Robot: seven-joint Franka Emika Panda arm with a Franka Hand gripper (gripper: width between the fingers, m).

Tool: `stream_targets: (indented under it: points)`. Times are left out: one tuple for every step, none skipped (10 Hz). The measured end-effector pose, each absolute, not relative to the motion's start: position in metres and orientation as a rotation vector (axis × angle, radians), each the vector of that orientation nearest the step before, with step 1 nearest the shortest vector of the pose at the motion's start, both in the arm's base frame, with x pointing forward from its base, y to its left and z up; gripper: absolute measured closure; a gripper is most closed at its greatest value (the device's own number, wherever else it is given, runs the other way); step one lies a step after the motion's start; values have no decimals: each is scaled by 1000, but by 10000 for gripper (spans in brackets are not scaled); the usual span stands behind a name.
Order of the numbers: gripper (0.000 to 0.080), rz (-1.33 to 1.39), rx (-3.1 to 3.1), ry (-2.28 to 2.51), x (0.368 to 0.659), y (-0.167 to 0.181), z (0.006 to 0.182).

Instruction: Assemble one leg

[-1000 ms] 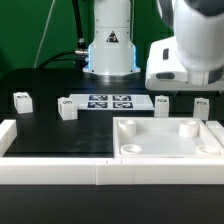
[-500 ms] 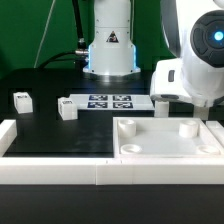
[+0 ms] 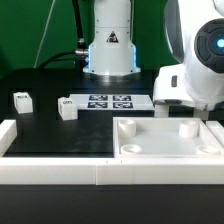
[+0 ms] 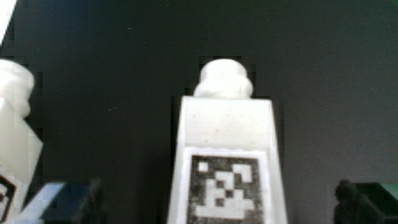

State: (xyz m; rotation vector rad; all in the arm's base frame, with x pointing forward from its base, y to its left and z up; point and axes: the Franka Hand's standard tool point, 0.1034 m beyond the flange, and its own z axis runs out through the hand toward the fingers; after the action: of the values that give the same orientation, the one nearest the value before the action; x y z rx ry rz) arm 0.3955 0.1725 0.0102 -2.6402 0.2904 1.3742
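Dark fingers (image 4: 64, 200) stand wide apart, straddling but not touching a small white tagged rectangular leg block (image 4: 222, 150) on the black surface (image 4: 320, 60).

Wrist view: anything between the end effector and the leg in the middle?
Nothing visible. The leg sits in line with the gap of the open end effector, with only bare black table on one side. A second leg stands beside it, apart, near one finger but not in between.

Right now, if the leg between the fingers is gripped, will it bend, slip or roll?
The leg looks like a solid white block, so probably stiff. Its flat faces make rolling unlikely. The smooth-looking surface might slip a little in a loose grip.
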Motion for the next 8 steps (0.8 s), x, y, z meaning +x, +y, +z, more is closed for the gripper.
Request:
stream_targets:
  points:
    - [201, 1375, -2640, 291, 395, 172, 10]
    - [388, 1375, -2640, 291, 395, 172, 10]
    - [388, 1375, -2640, 291, 395, 172, 10]
    - [511, 1375, -2640, 291, 395, 172, 10]
    - [511, 1375, -2640, 291, 395, 172, 10]
    - [511, 1375, -2640, 291, 395, 172, 10]
    - [511, 1375, -2640, 291, 395, 172, 10]
    - [511, 1375, -2640, 291, 395, 172, 10]
